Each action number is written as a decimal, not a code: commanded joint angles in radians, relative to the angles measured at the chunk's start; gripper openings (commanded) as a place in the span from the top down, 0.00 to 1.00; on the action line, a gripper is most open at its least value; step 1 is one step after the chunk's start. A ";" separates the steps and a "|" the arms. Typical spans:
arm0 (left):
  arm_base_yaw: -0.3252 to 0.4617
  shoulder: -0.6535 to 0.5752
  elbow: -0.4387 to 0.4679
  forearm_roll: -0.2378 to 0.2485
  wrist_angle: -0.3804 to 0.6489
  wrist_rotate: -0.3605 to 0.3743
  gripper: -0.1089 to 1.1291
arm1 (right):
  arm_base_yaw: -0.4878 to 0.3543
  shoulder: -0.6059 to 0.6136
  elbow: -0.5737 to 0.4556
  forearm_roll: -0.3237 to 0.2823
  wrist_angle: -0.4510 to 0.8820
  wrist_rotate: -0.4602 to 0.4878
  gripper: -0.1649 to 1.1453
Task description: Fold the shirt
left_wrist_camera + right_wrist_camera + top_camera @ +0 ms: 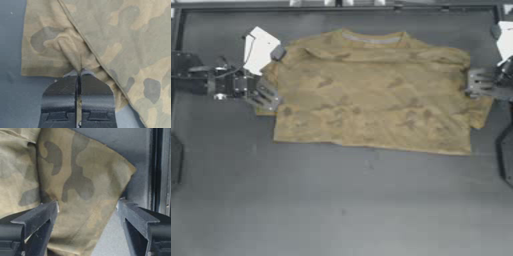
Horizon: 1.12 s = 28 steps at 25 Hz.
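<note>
Now left tool (pixel 79 72) pinches shirt (pixel 371 95) sleeve; right tool (pixel 87 208) straddles other.

— What takes up the dark grey table (pixel 338 205)?

— A tan, blotch-patterned short-sleeved T-shirt (pixel 371 95) lies spread across the far half, neckband toward the far edge. The whole near half is open tabletop, wide enough for either arm to sweep through.

— And the sides?

— Narrow. The left gripper (pixel 79 72), jaws pinched together on a fold of the left sleeve, fills the strip between cloth and table edge. The right gripper (pixel 87 204), jaws spread, straddles the right sleeve, with a raised dark rail (pixel 159 165) close beside it.

— Anything else in the way?

— White tags (pixel 259 50) stand near both far corners.
</note>
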 commanded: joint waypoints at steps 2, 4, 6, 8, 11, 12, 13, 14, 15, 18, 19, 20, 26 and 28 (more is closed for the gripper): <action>-0.008 -0.061 -0.021 0.005 -0.003 0.002 0.90 | -0.002 0.002 -0.009 0.000 -0.003 -0.005 0.14; -0.009 -0.064 -0.020 0.003 -0.003 0.002 0.90 | 0.000 0.005 -0.011 0.005 -0.003 -0.006 0.19; -0.009 -0.067 -0.017 0.003 -0.003 0.002 0.90 | 0.000 0.008 -0.011 0.014 -0.005 -0.012 0.30; -0.009 -0.071 -0.015 0.003 -0.003 0.002 0.90 | 0.000 0.011 -0.011 0.018 -0.003 -0.017 0.45; -0.009 -0.074 -0.014 0.003 -0.003 0.002 0.90 | 0.000 0.014 -0.012 0.031 -0.005 -0.037 0.71; -0.009 -0.074 -0.014 0.003 -0.003 0.002 0.90 | 0.002 0.012 -0.014 0.032 -0.005 -0.044 0.79; -0.009 -0.074 -0.015 0.003 -0.003 0.002 0.90 | 0.003 0.012 -0.014 0.034 -0.009 -0.052 0.85; -0.009 -0.074 -0.015 0.003 -0.003 0.002 0.90 | 0.005 0.012 -0.014 0.037 -0.011 -0.057 0.87; -0.011 -0.074 -0.015 0.003 -0.003 0.002 0.90 | 0.008 0.012 -0.014 0.041 -0.012 -0.060 0.86; -0.018 -0.074 -0.021 0.003 -0.003 0.002 0.90 | 0.026 0.000 -0.018 0.044 -0.012 -0.061 0.82; -0.020 -0.074 -0.023 0.003 -0.003 0.002 0.90 | 0.031 -0.009 -0.018 0.046 -0.012 -0.061 0.82; -0.020 -0.075 -0.028 0.003 -0.002 0.002 0.90 | 0.035 -0.021 -0.020 0.048 -0.014 -0.061 0.82; -0.035 -0.101 -0.078 0.009 0.074 0.046 0.90 | 0.072 -0.146 -0.061 0.049 0.008 -0.061 0.82; -0.040 -0.107 -0.109 0.008 0.095 0.067 0.90 | 0.089 -0.178 -0.086 0.051 0.029 -0.063 0.82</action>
